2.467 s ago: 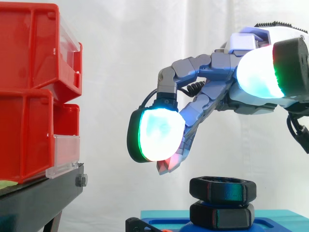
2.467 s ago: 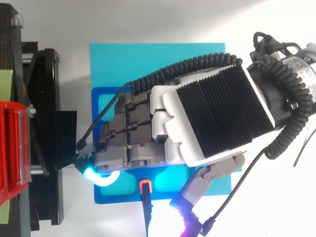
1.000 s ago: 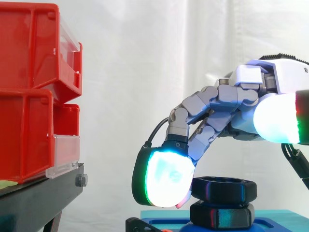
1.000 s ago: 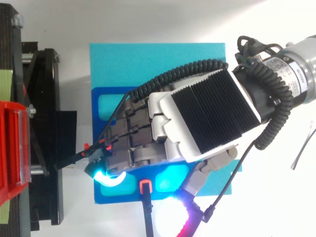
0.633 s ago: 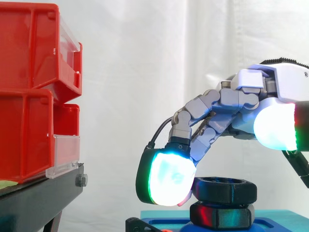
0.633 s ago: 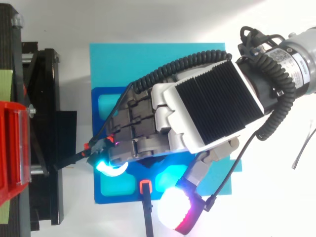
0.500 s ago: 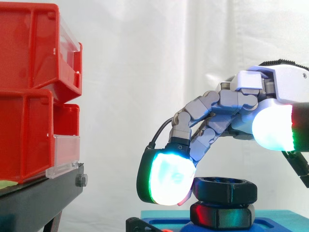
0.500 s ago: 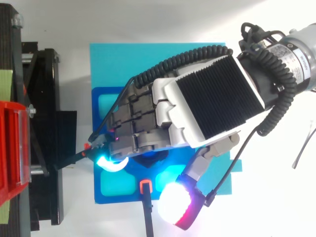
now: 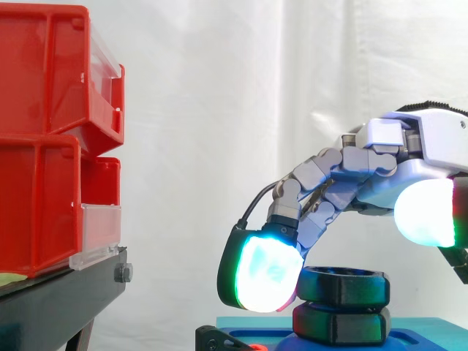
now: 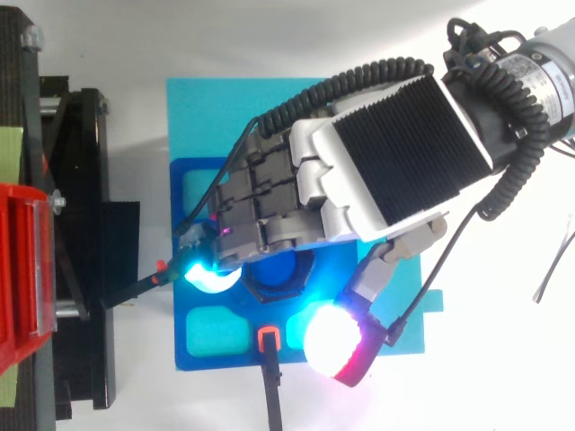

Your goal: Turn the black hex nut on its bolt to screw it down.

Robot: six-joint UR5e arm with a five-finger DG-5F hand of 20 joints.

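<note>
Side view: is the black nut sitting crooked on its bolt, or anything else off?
Nothing stands out. The black hex nut sits roughly level above the black hex base on the blue tray, with the hand reaching over it.

White table [image 10: 269,36] under a cyan mat [image 10: 225,108] and black stand [image 10: 79,180]

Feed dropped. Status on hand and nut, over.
Hand curled over black hex nut, pad against its side. Nut above lower hex piece on blue base. Nothing blocking.

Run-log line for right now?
hand: fingers curled over black hex nut | fingertip pad: against nut's side | nut: atop second black hex piece on blue plastic fixture
</note>
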